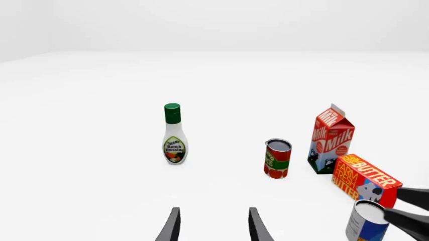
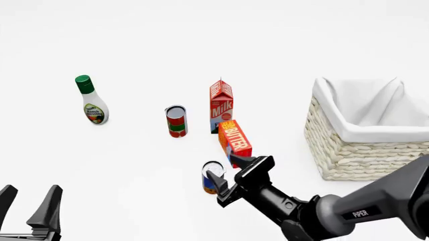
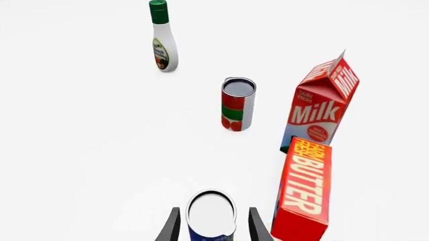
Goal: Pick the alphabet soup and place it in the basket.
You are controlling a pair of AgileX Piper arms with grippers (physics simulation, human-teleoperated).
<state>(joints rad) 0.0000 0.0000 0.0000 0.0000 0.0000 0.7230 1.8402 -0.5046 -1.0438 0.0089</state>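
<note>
White surface all round, and the small blue-and-orange alphabet soup can with the silver-white top (image 3: 211, 217) stands upright right between the right gripper (image 3: 211, 227)'s parted jaws, a slim gap showing on each side, just beside the red butter box (image 3: 303, 191). Only the front view brings in the woven cream wicker basket with white lining (image 2: 355, 150), well apart from the can. Left gripper (image 1: 211, 226) hangs wide open, holding nothing.

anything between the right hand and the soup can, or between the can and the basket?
Nothing blocks the right hand: its fingers flank the alphabet soup. Toward the basket, the butter box stands close behind-right of the can, beside the direct line.
</note>
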